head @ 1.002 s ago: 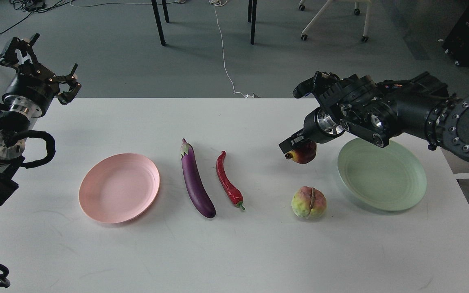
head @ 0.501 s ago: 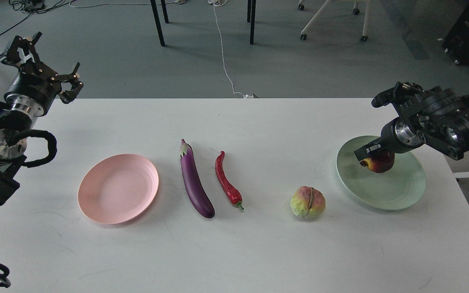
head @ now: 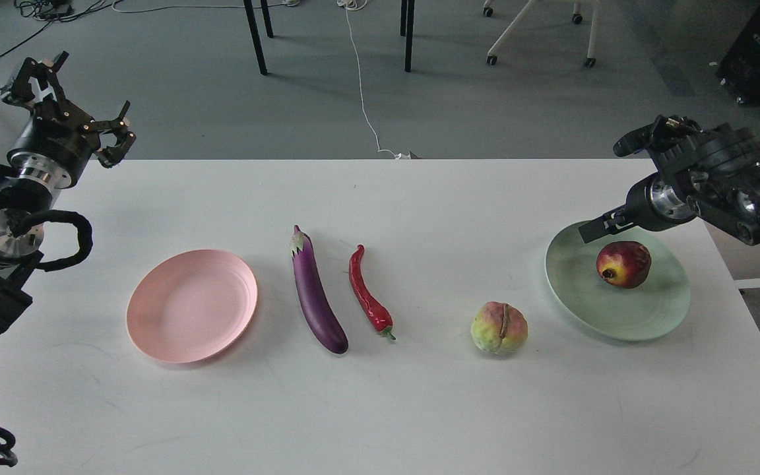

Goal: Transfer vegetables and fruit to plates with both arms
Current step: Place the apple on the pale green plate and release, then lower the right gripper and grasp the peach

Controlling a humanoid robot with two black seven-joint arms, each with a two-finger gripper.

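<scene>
The dark red pomegranate (head: 623, 264) lies on the mint green plate (head: 584, 297) at the right. My right gripper (head: 609, 187) is open and empty, just above and behind the pomegranate, apart from it. The yellow-green bumpy fruit (head: 499, 327) sits on the table left of the green plate. The purple eggplant (head: 316, 298) and the red chili pepper (head: 368, 292) lie side by side at the table's middle. The pink plate (head: 192, 305) is bare at the left. My left gripper (head: 83, 95) is open and empty, raised over the table's far left corner.
The white table (head: 380, 409) ends close behind both grippers and just right of the green plate. Beyond it are chair and table legs and a white cable (head: 363, 86) on the grey floor.
My right gripper carried the pomegranate rightwards from the table onto the green plate, opened, let it go and lifted off. The left arm has barely moved.
</scene>
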